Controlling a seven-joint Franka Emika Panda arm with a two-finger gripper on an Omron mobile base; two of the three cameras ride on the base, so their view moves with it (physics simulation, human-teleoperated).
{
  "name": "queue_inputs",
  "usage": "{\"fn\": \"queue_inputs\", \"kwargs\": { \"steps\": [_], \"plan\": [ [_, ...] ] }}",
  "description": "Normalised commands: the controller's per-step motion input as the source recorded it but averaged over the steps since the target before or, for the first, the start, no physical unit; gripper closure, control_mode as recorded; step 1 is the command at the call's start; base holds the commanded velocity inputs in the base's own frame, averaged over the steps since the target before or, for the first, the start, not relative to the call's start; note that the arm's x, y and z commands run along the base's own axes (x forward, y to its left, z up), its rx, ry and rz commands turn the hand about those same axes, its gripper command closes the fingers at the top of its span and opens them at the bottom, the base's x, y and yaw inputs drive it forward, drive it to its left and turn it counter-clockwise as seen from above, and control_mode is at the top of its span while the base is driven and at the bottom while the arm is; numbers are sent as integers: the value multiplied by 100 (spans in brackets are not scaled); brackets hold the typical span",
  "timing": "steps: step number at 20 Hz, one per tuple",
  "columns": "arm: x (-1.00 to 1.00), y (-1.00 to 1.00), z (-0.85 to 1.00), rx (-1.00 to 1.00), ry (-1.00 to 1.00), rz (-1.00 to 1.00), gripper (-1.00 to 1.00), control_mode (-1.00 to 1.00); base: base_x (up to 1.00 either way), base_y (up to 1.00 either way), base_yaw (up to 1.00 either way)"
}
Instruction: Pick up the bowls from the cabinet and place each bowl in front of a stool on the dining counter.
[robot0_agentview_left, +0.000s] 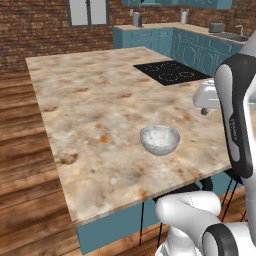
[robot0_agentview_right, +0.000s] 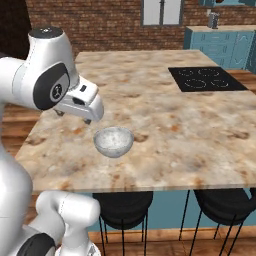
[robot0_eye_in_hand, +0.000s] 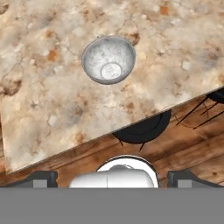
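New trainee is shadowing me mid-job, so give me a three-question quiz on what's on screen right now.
1. True or false: the grey stone bowl stands upright on the dining counter.
2. What sits below the counter edge nearest the bowl? A) a black stool B) a drawer C) a bin
3. Fill in: the gripper is ____ and holds nothing.

Key: 1 true; 2 A; 3 open.
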Motion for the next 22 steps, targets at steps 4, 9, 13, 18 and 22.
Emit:
{"fn": "queue_inputs", "kwargs": {
  "steps": [4,9,13,18,22],
  "plan": [
    [0,0,0,0,0,0,-100,100,-27,-64,1],
    [0,0,0,0,0,0,-100,100,-40,-100,0],
    [0,0,0,0,0,0,-100,100,-31,-100,0],
    [0,0,0,0,0,0,-100,100,6,-100,1],
    [0,0,0,0,0,0,-100,100,47,-100,2]
  ]
}}
